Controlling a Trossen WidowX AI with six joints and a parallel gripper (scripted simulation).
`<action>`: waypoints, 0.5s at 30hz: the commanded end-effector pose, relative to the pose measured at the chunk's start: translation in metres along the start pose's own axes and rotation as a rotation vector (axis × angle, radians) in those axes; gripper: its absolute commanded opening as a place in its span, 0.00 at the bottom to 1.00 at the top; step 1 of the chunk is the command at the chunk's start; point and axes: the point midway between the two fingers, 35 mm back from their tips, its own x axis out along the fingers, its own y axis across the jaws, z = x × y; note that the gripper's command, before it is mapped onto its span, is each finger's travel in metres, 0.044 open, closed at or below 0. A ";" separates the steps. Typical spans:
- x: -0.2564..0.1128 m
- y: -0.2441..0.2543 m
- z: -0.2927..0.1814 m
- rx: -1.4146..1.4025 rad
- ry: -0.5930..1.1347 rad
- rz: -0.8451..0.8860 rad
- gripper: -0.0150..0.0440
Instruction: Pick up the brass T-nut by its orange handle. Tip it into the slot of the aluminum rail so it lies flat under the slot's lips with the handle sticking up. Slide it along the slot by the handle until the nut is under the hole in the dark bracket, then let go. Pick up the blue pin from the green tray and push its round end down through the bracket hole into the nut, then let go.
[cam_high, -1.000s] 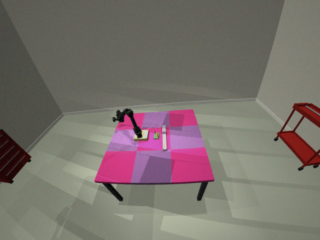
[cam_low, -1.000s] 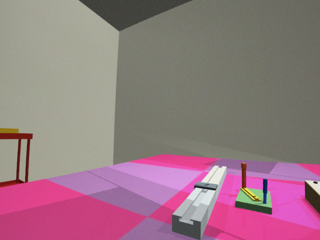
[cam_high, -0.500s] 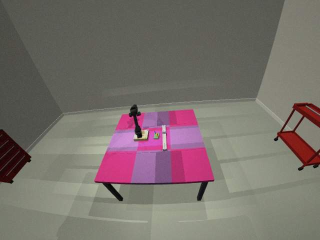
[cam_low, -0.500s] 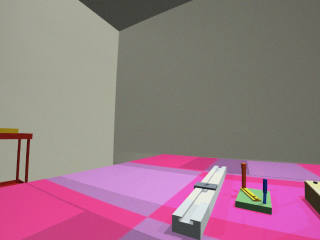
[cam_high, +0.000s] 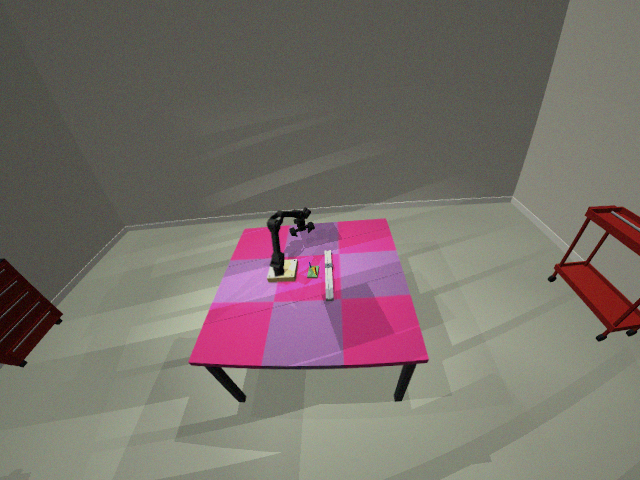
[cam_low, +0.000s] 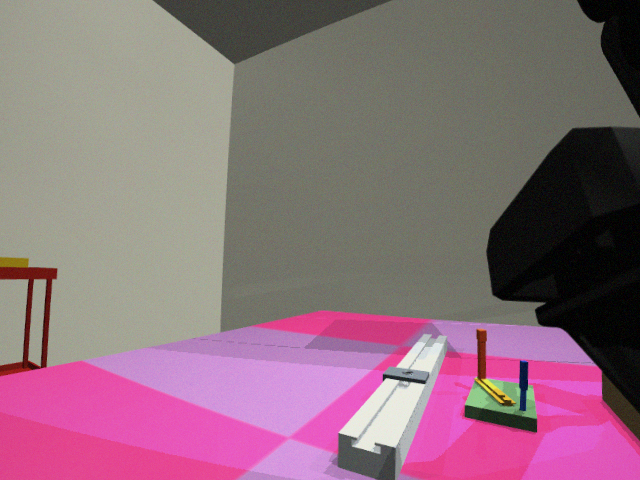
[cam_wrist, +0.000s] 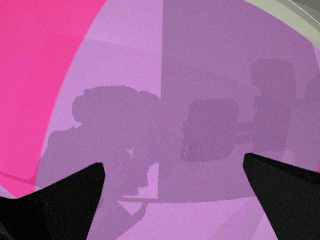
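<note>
The gripper (cam_high: 301, 227) (cam_wrist: 175, 167) is open and empty; descending off-centre could topple the orange handle (cam_low: 481, 353).

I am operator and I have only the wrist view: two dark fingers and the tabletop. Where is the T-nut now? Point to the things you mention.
Observer: The brass T-nut (cam_high: 313, 268) (cam_low: 493, 391) is on the green tray (cam_high: 311, 274) (cam_low: 475, 400).

Operator: Thank you. How does the blue pin stand?

Observer: The blue pin (cam_high: 310, 265) (cam_low: 523, 384) stands upright at the tray.

Operator: And where is the bracket?

Observer: The dark bracket (cam_high: 328, 265) (cam_low: 405, 374) lies across the top of the aluminum rail (cam_high: 329, 284) (cam_low: 392, 408).
</note>
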 end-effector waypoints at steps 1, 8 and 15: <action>-0.025 -0.030 -0.047 -0.014 0.053 -0.026 1.00; -0.079 -0.058 -0.151 -0.019 0.144 -0.020 1.00; -0.135 -0.044 -0.244 -0.015 0.180 0.017 1.00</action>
